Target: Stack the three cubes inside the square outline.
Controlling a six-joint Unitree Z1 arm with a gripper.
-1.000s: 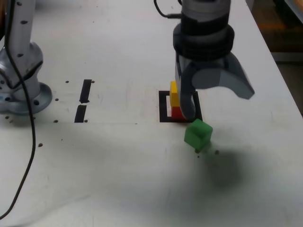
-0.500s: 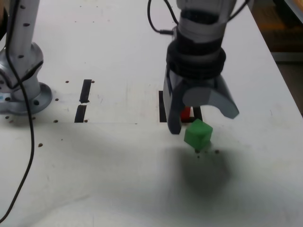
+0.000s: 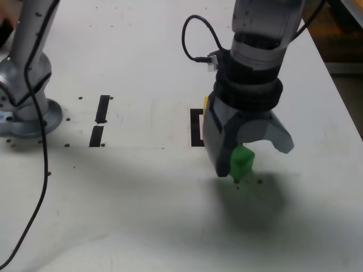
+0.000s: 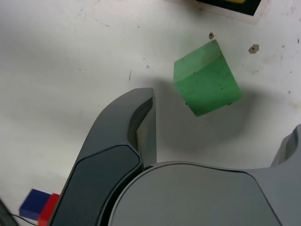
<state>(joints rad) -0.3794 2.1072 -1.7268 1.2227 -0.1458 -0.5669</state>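
Currently: pincer (image 3: 245, 165) spread wide, hovering above green cube (image 4: 207, 77) on desk (image 3: 142, 198), just outside square outline (image 3: 196, 127). Advised: centre on cube, lower fully, square up before pinching.

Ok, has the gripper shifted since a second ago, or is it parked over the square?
Yes. In the exterior view the gripper has come down and toward the camera, off the square outline, and now hovers above the green cube, jaws open.
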